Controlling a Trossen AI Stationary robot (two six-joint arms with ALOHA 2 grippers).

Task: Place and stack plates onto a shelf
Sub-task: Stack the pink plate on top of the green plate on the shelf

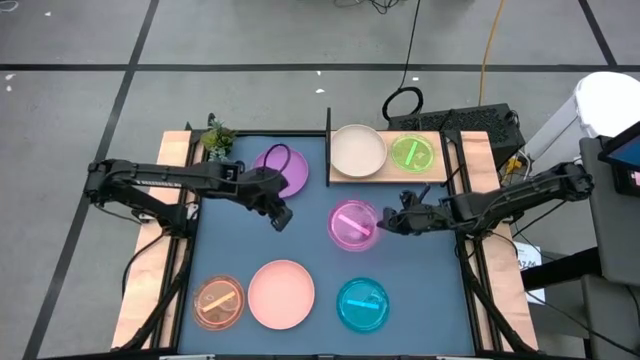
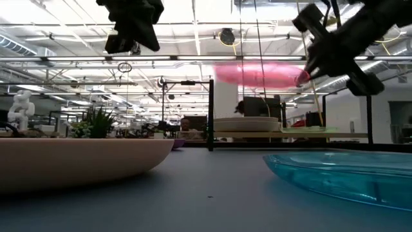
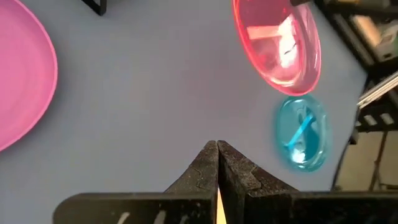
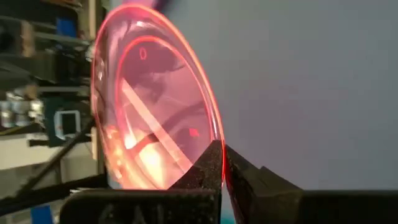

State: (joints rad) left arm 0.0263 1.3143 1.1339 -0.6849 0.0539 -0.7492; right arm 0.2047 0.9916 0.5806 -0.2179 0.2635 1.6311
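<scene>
Above the middle of the blue mat (image 1: 310, 250), the right gripper (image 1: 383, 223) pinches the rim of the magenta dish (image 1: 354, 225). The dish is up in the air, off the mat; the low view shows it hanging high, about level. In the right wrist view the two dark fingers are clamped on the dish's edge.

The left gripper (image 1: 281, 215) hangs over the mat, near the purple plate (image 1: 282, 170). Its fingers are pressed tight together and hold nothing.

On the shelf (image 1: 440, 172), at the far side of the table, the cream plate (image 1: 357, 150) sits next to the black panel (image 1: 328, 145). The green dish (image 1: 412, 153) sits beside it, also on the shelf.

The purple plate lies on the mat at the far end, just on the other side of the panel. A small plant (image 1: 216, 137) stands near it at the mat's corner.

At the near end of the mat lie three more in a row: the orange dish (image 1: 218, 302), the pink plate (image 1: 281, 293) and the cyan dish (image 1: 362, 304). They lie flat and do not touch each other.
</scene>
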